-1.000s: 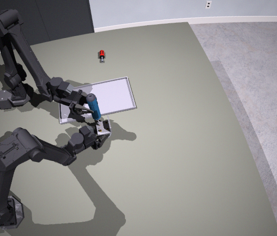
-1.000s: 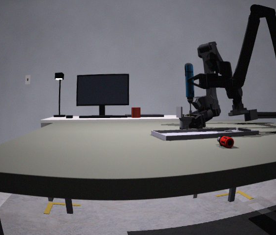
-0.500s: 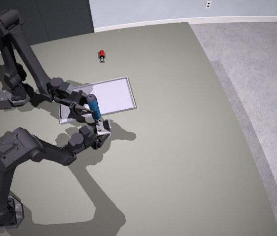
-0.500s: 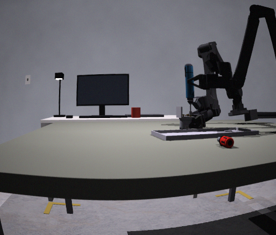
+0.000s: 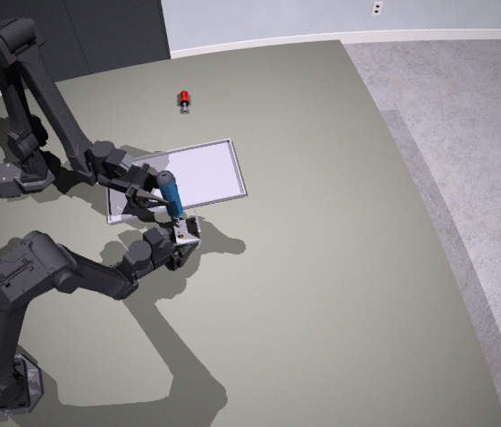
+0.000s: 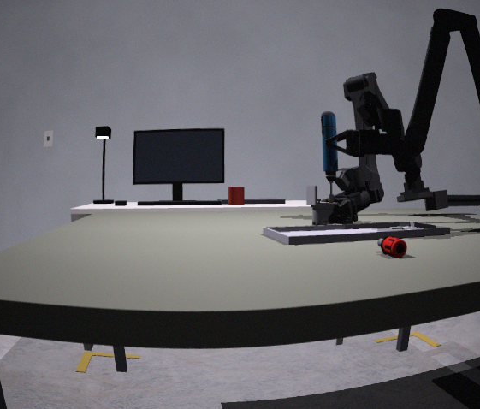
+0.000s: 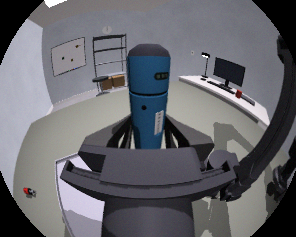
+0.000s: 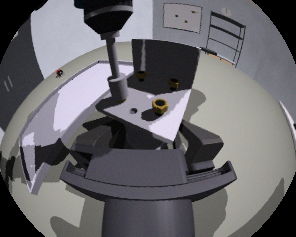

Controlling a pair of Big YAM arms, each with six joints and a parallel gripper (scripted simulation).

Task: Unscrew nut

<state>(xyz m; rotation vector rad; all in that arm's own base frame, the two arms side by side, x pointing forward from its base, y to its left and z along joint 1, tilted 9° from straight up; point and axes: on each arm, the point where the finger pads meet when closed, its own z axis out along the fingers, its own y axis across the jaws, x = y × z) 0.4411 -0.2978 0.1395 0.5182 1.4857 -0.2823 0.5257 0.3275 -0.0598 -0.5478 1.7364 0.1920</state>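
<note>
My left gripper (image 5: 169, 203) (image 6: 330, 142) (image 7: 148, 118) is shut on the blue nut driver (image 5: 171, 195) (image 6: 328, 151) (image 7: 149, 111), which stands nearly upright. Its socket (image 8: 118, 89) is down over the bracket's left corner; a thin brass edge shows under it, the rest is hidden. The white L-shaped bracket (image 5: 187, 235) (image 8: 176, 113) lies on the joint module (image 6: 318, 215), its other plate upright. A brass nut (image 8: 160, 105) sits apart on the flat plate beside a small hole. Two more nuts (image 8: 141, 75) (image 8: 174, 83) show at the upright plate. My right gripper (image 8: 148, 118) is shut on the joint module under the bracket.
A shallow white tray (image 5: 237, 167) (image 6: 319, 240) lies beside the module, partly under my left arm. A red tool (image 5: 184, 96) (image 6: 394, 246) (image 7: 28, 191) (image 8: 59, 73) lies on its side beyond the tray. Both arms are close together at the module.
</note>
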